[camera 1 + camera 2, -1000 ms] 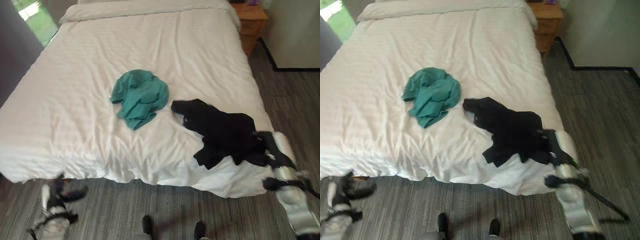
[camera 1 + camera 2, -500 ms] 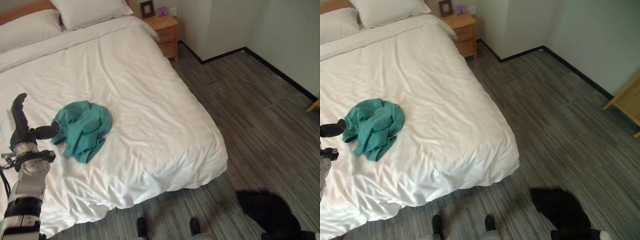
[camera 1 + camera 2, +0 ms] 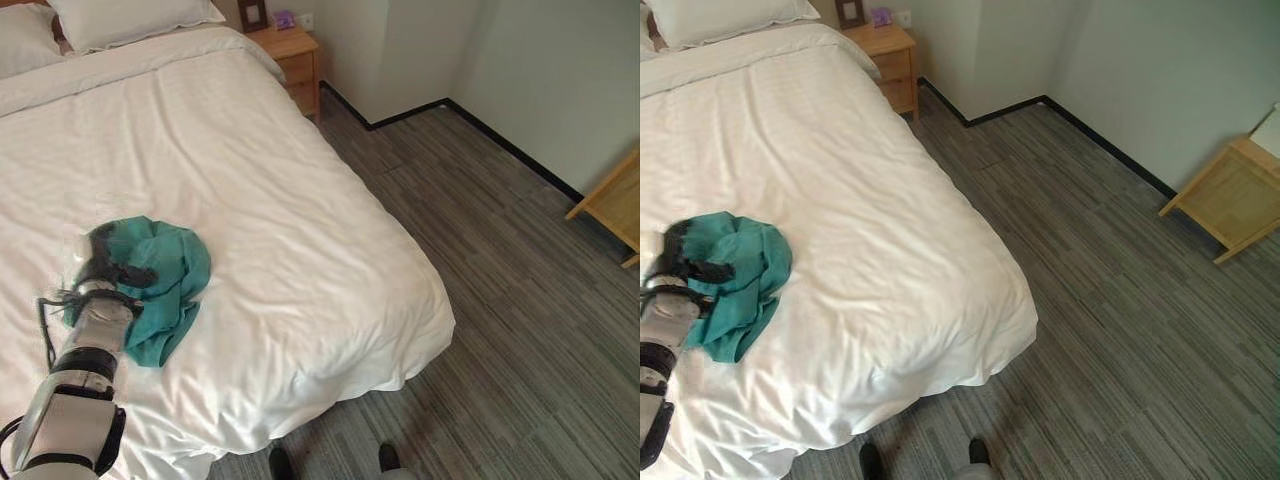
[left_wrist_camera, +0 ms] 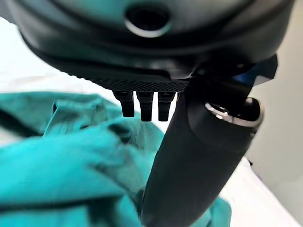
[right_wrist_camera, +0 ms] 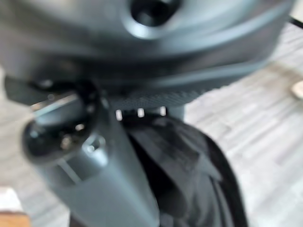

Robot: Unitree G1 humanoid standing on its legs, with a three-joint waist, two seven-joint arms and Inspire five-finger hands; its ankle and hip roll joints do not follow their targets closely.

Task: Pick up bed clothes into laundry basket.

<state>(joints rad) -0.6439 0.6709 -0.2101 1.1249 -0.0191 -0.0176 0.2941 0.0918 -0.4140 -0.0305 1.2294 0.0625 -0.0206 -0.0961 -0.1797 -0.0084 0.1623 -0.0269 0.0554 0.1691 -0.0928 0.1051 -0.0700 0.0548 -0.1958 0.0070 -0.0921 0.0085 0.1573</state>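
Note:
A crumpled teal garment (image 3: 165, 290) lies on the white bed (image 3: 300, 200) near its foot. My left hand (image 3: 108, 262) is moving above it, at the side away from the bed's floor-side edge. In the left wrist view its thumb (image 4: 199, 161) hovers over the teal cloth (image 4: 57, 165), while the fingers (image 4: 144, 104) hang just above the folds and are not closed round them. In the right wrist view my right hand (image 5: 90, 161) is shut on a black garment (image 5: 189, 175), which hangs over the grey floor.
A wooden nightstand (image 3: 290, 45) stands by the head of the bed, beside the pillows (image 3: 130, 20). Another piece of wooden furniture (image 3: 1230, 195) stands by the far wall. Grey plank floor (image 3: 500, 300) runs along the side and foot of the bed.
My left hand has come up from beside the foot of the bed to above the teal garment. The black garment has left the lower right of the eye views. The camera has also shifted.

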